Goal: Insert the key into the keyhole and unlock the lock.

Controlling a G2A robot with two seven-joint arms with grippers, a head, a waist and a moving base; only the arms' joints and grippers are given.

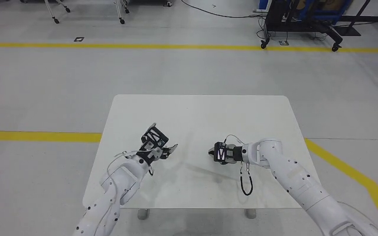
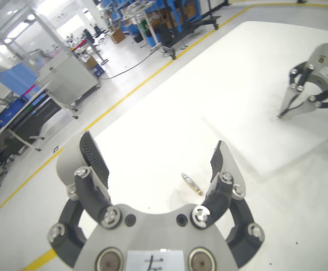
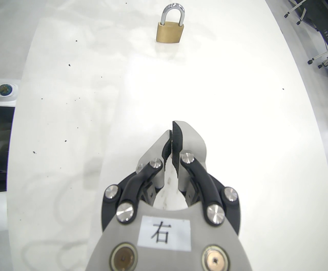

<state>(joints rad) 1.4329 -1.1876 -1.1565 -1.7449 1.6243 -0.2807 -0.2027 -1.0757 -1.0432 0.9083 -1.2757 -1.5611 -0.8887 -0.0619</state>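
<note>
Padlock (image 3: 170, 32): rectangular brass-coloured body with a polished silver shackle (image 3: 173, 14). The shackle is closed, with both legs seated in the body. The unit stands upright on the white table (image 3: 230, 102), toward its left side, shackle end pointing up.

Key (image 2: 191, 184): not clearly visible. It is probably in the shut right gripper, not inserted in the padlock.

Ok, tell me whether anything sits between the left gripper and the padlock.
Nothing visible does. The padlock stands on the table just ahead of the open left gripper, in line with the gap between its fingers, nearer one of them. The right gripper, shut, is well off to the side.
</note>
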